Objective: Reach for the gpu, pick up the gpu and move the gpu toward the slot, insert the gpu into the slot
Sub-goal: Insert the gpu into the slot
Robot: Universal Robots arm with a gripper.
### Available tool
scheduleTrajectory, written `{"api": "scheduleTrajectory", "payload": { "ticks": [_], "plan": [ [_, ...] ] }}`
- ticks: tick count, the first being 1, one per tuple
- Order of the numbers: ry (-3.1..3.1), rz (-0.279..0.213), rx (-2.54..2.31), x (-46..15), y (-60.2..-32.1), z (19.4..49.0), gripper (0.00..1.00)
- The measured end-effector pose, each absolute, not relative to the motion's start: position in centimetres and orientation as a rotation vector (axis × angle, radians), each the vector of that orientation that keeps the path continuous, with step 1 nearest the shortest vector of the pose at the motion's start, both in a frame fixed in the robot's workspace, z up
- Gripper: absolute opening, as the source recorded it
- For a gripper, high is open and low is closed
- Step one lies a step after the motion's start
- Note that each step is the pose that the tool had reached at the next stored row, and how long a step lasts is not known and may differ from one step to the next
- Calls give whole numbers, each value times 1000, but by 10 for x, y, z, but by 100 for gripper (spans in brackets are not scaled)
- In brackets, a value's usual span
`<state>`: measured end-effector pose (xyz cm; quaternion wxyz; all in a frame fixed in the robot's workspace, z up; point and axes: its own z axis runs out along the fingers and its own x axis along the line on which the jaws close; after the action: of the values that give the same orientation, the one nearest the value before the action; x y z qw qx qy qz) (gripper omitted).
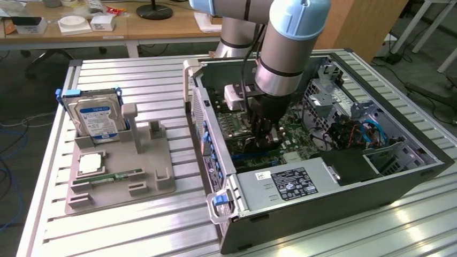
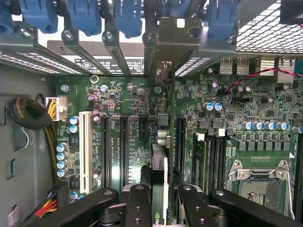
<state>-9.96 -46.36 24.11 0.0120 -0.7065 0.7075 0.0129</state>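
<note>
The black metal gripper (image 2: 159, 203) is closed on the gpu (image 2: 159, 182), its jointed fingers (image 2: 137, 208) pressing the thin card from both sides. In the wrist view the card shows edge-on, a narrow dark strip with a pale face and a small silver fitting at its far end, standing upright over the green motherboard (image 2: 142, 118). It sits in line with the long black slots (image 2: 124, 146), between them, though whether its edge has gone into one cannot be told. A white slot (image 2: 85, 146) lies further aside, with a bundle of yellow and black wires (image 2: 33, 116) beyond it, and blue plastic clips (image 2: 128, 16) run along the metal rear frame.

In the exterior view the gripper (image 1: 264, 134) reaches deep into the open computer case (image 1: 400, 176), whose perforated steel walls crowd the arm (image 1: 286, 48). Toward the exterior view's left, on the ribbed aluminium table (image 1: 128, 225), a grey plastic holder (image 1: 136, 187) carries a boxy silver hard drive (image 1: 96, 115) and a small green memory stick (image 1: 114, 175).
</note>
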Motion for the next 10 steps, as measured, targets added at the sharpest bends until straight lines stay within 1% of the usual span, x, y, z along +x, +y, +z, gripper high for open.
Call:
{"api": "scheduleTrajectory", "payload": {
  "ticks": [10],
  "plan": [
    [2206,40,-2203,-99,-466,241,26]
  ]
}}
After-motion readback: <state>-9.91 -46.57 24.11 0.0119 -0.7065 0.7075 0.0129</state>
